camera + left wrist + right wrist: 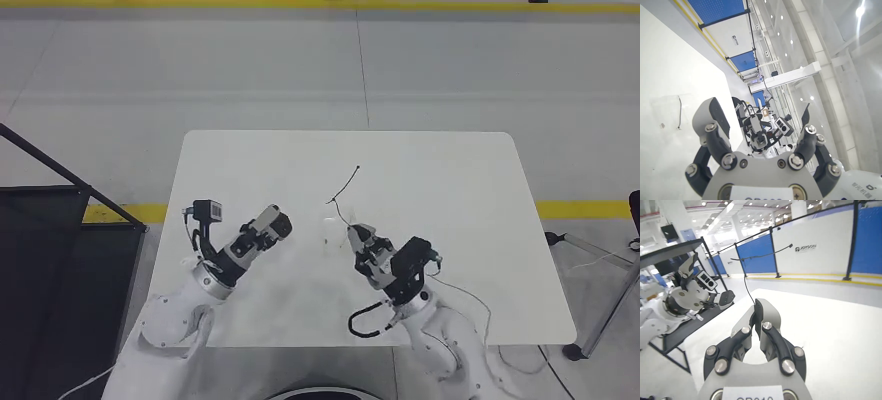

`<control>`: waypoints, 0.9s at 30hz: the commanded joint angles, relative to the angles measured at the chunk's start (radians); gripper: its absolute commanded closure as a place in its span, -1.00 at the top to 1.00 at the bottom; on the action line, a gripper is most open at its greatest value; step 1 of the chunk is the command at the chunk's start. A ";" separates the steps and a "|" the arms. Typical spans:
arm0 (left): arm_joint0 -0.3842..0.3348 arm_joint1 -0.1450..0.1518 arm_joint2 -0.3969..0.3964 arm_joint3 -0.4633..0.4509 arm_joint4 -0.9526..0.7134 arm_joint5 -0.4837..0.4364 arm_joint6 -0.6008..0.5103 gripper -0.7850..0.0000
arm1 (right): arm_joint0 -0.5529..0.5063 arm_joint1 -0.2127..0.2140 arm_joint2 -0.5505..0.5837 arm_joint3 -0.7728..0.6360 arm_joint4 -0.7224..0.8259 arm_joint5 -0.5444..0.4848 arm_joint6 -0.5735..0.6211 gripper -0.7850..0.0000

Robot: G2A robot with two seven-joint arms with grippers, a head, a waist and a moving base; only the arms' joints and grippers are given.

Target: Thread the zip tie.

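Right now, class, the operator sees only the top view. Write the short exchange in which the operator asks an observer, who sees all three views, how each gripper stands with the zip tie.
Operator: Is the right gripper really clamped on the zip tie?
Observer: Yes. In the right wrist view its pads are shut on one end of the tie.
Operator: And the left gripper?
Observer: Open; the left wrist view shows nothing between its fingers.
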 commanded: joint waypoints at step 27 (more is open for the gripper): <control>-0.024 0.012 0.018 -0.023 -0.274 0.271 -0.154 1.00 | -0.025 -0.037 -0.114 0.060 -0.447 0.508 -0.258 -1.00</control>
